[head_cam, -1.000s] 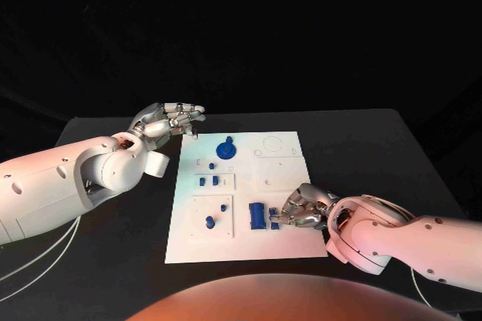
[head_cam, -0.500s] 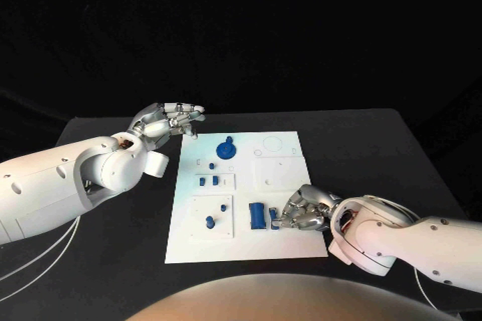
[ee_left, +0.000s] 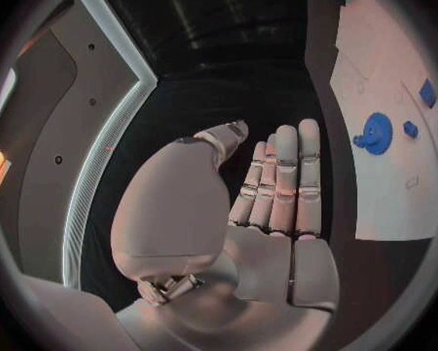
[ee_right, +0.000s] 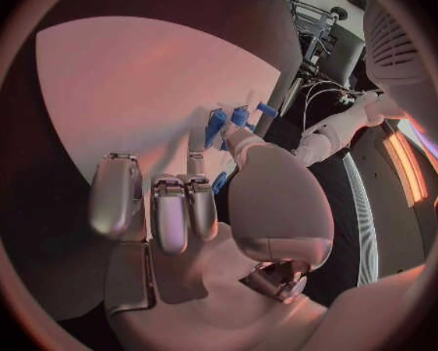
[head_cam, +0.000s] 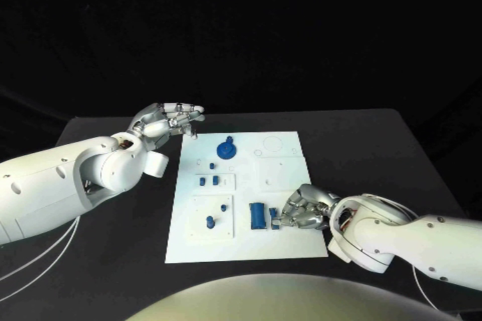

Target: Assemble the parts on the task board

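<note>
Now the right robot hand (head_cam: 304, 208) sits low over the near right part of the task board (head_cam: 281, 241), fingers curled down onto the white surface right beside a long blue part (head_cam: 258, 215) and a smaller blue piece (head_cam: 274, 225). From the right wrist view, its fingertips (ee_right: 171, 210) press toward the board with blue parts (ee_right: 227, 121) showing just past them; whether it actually pinches one cannot be told. Over on the other side, the left robot hand (head_cam: 168, 118) hovers above the bench (head_cam: 120, 216) just off the board's far left corner, fingers loosely bent, nothing in them. The left wrist view shows its fingers (ee_left: 282, 183) laid side by side, the palm bare, with the round blue part (ee_left: 376, 132) on the board beyond. That round part (head_cam: 227, 150) sits near the board's far edge. Two small blue pieces (head_cam: 208, 180) stand in the middle left panel, and another small pair (head_cam: 214, 216) rests in the near left panel. The board itself lies flat in the middle of the black bench.
</note>
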Controlling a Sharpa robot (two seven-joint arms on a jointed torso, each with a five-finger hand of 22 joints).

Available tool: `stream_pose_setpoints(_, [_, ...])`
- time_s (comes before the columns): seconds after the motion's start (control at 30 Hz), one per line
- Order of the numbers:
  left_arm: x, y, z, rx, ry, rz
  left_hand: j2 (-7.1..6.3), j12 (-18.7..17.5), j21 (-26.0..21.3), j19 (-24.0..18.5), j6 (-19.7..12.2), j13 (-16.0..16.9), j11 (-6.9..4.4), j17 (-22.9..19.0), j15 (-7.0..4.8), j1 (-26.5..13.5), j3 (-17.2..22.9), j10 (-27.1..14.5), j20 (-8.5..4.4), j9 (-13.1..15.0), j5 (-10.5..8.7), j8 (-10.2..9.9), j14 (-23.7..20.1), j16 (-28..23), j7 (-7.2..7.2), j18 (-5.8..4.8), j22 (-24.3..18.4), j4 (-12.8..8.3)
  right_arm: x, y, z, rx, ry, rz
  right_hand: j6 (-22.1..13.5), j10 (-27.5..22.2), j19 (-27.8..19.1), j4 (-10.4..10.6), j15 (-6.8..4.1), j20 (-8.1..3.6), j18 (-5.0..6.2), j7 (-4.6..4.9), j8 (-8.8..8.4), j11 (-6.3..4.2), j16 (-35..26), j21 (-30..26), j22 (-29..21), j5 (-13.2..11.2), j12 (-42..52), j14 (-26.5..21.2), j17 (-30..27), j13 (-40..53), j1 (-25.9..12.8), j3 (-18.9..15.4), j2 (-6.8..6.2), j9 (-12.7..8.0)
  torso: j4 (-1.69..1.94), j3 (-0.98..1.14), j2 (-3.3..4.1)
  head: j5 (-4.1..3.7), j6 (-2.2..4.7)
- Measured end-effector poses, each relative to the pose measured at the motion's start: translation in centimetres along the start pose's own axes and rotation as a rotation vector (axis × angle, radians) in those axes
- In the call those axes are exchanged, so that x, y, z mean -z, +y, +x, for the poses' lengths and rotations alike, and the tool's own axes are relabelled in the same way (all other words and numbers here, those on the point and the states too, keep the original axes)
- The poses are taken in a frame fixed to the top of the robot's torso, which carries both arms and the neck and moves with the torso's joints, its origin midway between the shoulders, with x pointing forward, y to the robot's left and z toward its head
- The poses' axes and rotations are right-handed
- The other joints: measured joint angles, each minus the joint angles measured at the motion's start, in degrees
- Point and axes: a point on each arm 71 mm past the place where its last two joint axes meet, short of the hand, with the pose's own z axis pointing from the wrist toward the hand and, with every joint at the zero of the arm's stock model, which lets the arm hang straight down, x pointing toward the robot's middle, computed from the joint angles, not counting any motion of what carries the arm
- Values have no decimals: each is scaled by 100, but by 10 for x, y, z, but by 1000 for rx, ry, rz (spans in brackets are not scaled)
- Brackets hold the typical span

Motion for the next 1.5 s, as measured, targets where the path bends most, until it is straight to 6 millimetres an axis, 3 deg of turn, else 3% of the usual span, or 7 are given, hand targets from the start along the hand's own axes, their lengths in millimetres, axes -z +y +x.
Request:
stream_pose_setpoints(0.8, [0, 0, 0, 0, 1, -3, 23, 0, 0, 0, 0, 0, 0, 1, 0, 23, 0, 0, 0, -1, 0, 0, 0, 0, 0, 0, 1, 0, -11, -2, -3, -3, -17, -20, 0, 0, 0, 40, 0, 0, 0, 0, 0, 0, 0, -28, -2, 23, 0, 0, -1, -1, 174, -40, 22, -28, -9, 0, -4, 18, 0])
stream_pose_setpoints(0.9, [0, 0, 0, 0, 0, -3, 23, 0, 0, 0, 0, 0, 0, 1, 0, 23, 0, 0, 0, -1, 0, 0, 0, 0, 0, 0, 1, 0, -9, 0, -5, -22, -30, -45, -86, 0, 0, 98, 0, 0, 0, 56, 0, 0, 0, -168, -2, 23, -83, 0, -1, -2, 212, -125, -15, -55, -12, 0, -13, 19, 0])
stream_pose_setpoints(1.1, [-2, 2, -2, -2, -6, -6, 23, 0, -27, 0, 0, -6, 0, -8, 0, 23, -23, 0, 0, -1, 0, 0, 0, 0, 0, 0, -9, 23, -10, 7, -27, -106, -102, -151, -643, -2, -232, 197, 155, 138, 9, 308, -339, 206, -272, -1310, -3, 23, -834, 10, -2, -2, 406, -480, -67, -192, -21, -25, -42, 15, 0])
stream_pose_setpoints(1.23, [-3, 6, -4, 1, -19, -9, 23, 28, -218, -110, -1, -19, 33, -106, 29, 23, -56, -32, 36, 10, 0, 0, -304, -224, -1, 1, -98, 56, -19, 10, -53, -181, -173, -226, -891, -49, -667, 229, 243, 238, 245, 438, -490, 334, -639, -2712, -3, 23, -1787, 16, -61, -2, 727, -643, 8, -246, -34, -57, -98, 14, 0])
stream_pose_setpoints(1.33, [-5, 10, -7, 8, -36, -8, -4, 56, -729, -513, -13, -64, 44, -444, 106, 51, -38, -44, 118, 40, 0, 0, -789, -924, -13, 0, -364, 120, -34, 8, -79, -251, -236, -260, -1084, -754, -1357, 253, 377, 335, 529, 528, -569, 435, -1381, -4598, -262, 23, -3376, -239, -1115, -100, 1000, -694, 75, -265, -45, -93, -161, 24, 0])
stream_pose_setpoints(1.4, [-7, 12, -8, 13, -48, -5, -4, -51, -1190, -781, -13, -149, 45, -715, 186, 51, -21, -44, 222, 60, 0, 0, -964, -1545, -13, 0, -617, 168, -43, 7, -98, -300, -279, -273, -1201, -1416, -1643, 253, 445, 410, 534, 592, -598, 512, -2148, -5181, -529, 23, -4745, -692, -2099, -697, 1186, -695, 127, -280, -45, -113, -197, 24, 0])
stream_pose_setpoints(1.5, [-11, 17, -12, 23, -77, 3, -37, -397, -2013, -988, -43, -224, 114, -1028, 260, 84, 42, 86, 411, 72, 0, 0, -915, -2492, -43, 0, -1132, 231, -60, 3, -124, -385, -348, -288, -1488, -2202, -2248, 316, 680, 649, 534, 770, -747, 724, -3988, -5988, -1223, 23, -6406, -1850, -3740, -2169, 1616, -384, 156, -466, -45, -131, -253, 24, 48])
